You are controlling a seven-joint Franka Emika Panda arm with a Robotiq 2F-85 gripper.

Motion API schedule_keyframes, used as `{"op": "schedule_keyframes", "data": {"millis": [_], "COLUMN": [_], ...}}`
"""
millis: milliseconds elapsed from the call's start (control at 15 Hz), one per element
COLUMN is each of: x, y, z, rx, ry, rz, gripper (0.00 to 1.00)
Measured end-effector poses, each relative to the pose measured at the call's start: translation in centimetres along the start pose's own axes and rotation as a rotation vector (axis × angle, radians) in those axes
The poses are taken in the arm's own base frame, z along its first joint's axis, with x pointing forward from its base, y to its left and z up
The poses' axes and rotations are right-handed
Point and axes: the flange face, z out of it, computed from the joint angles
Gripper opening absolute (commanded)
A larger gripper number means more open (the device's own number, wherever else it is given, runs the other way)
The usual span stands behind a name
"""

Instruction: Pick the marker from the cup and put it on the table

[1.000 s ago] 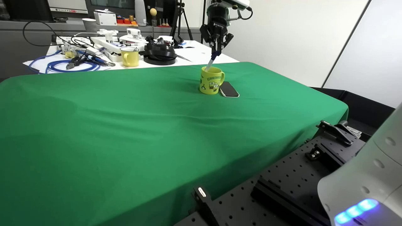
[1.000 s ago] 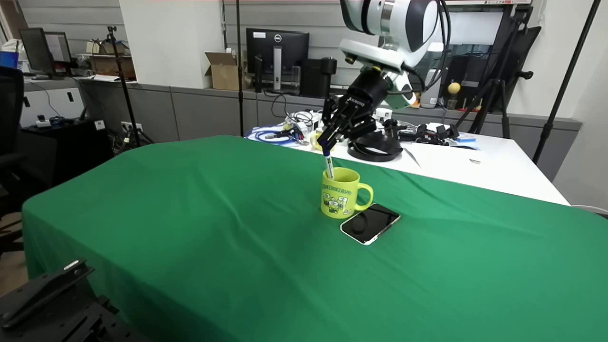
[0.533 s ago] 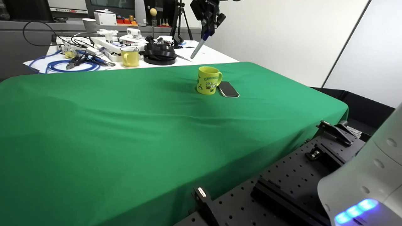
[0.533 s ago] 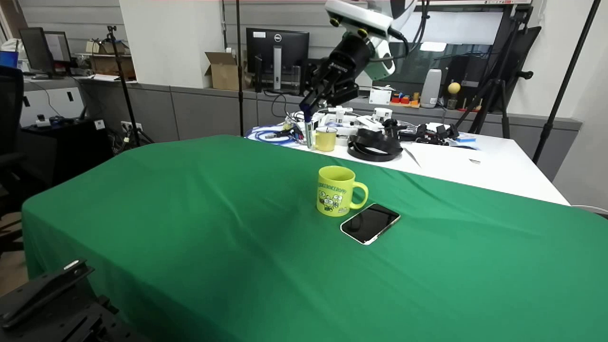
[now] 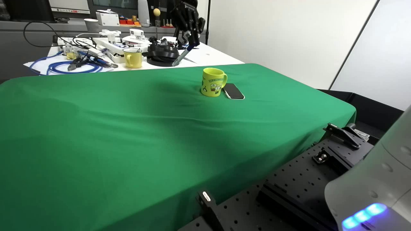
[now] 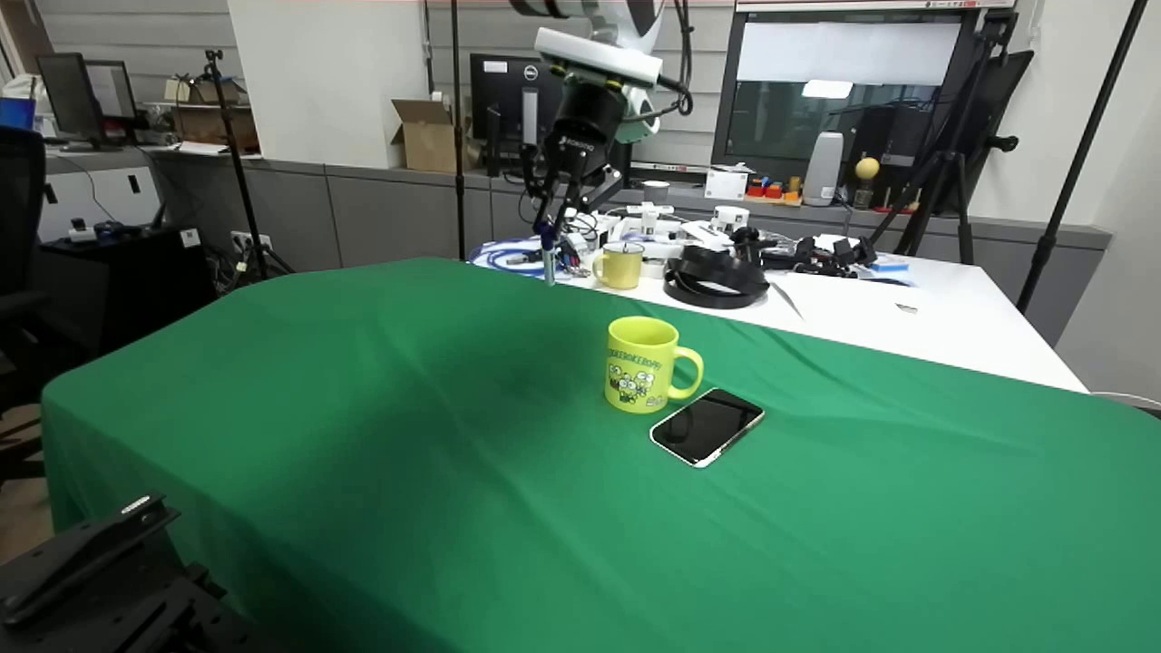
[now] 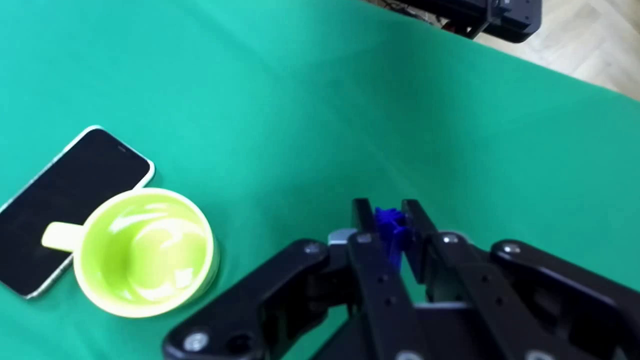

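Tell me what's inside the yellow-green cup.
In the wrist view, the cup shows only its bare, shiny wall and bottom; the marker is outside, in the gripper. Hidden there: the inner wall just below the near rim.

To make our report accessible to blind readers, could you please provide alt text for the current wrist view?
The gripper holds the blue end of a marker over a table covered in green cloth. At the picture's left, a yellow-green cup, seen from above, hides part of a dark-screened phone.
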Motion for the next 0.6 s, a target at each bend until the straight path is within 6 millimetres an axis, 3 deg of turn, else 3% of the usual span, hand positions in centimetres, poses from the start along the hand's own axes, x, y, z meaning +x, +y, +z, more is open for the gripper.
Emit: {"op": "schedule_keyframes", "data": {"millis": [333, 600], "x": [5.4, 7.4], "y": [-4.4, -5.3], "z": [6.4, 11.0], "rx": [-0.123, -0.170], "ry": [0.194, 0.346], "rz": [-0.066, -0.077], "gripper": [0.05, 0.05]}}
